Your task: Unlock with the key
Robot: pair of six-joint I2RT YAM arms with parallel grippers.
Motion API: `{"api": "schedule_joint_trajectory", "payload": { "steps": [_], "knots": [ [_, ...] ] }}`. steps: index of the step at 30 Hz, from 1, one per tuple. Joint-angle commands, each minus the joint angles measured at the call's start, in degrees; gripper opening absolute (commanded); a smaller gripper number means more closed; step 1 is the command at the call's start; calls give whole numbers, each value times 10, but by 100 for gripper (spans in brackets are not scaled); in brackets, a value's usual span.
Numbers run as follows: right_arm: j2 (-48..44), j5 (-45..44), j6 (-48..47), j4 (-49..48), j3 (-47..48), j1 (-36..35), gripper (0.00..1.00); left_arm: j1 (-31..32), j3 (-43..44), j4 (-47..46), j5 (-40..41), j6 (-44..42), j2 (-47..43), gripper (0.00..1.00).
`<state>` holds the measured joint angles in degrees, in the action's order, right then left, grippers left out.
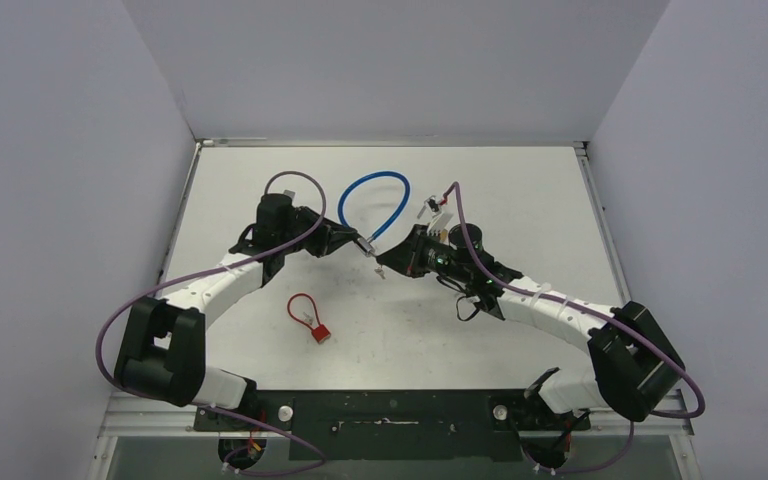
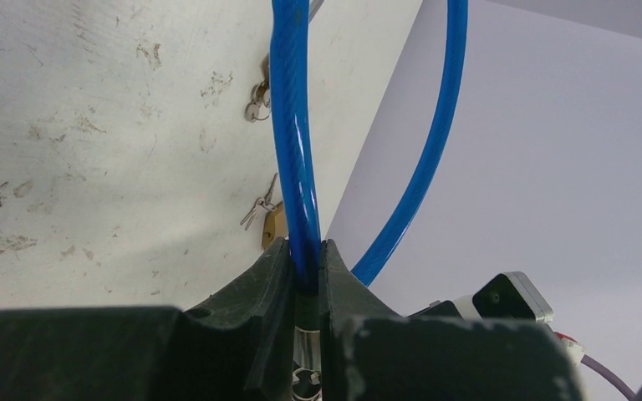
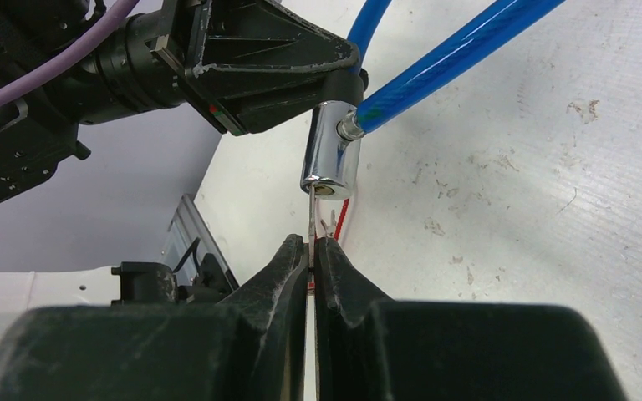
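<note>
A blue cable lock (image 1: 373,203) loops above the table's middle. My left gripper (image 1: 358,241) is shut on the blue cable (image 2: 294,167) just above its chrome lock cylinder (image 3: 329,156), holding it off the table. My right gripper (image 1: 392,262) is shut on a thin silver key (image 3: 312,215) whose tip stands at the cylinder's lower opening. In the right wrist view the left gripper's black fingers (image 3: 259,63) sit right behind the cylinder.
A small red padlock with a red cable loop (image 1: 308,316) lies on the table in front of the left arm. A brass padlock with keys (image 2: 266,219) and a loose key ring (image 2: 257,107) lie on the table. A white camera mount sits on the right gripper.
</note>
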<state>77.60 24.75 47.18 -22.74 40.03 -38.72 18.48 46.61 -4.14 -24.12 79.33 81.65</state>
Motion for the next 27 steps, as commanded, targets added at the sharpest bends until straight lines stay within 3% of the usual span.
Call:
{"api": "schedule_joint_trajectory", "payload": {
  "steps": [1,12,27],
  "knots": [
    [6,-13,4,-38,22,-2,0,2,9,-61,-19,16,-37,0],
    [7,-63,25,-6,22,-3,0,2,-4,-74,-17,53,-53,0],
    [2,-56,36,-56,17,-3,0,6,-26,-97,-21,90,-63,0]
  ]
}}
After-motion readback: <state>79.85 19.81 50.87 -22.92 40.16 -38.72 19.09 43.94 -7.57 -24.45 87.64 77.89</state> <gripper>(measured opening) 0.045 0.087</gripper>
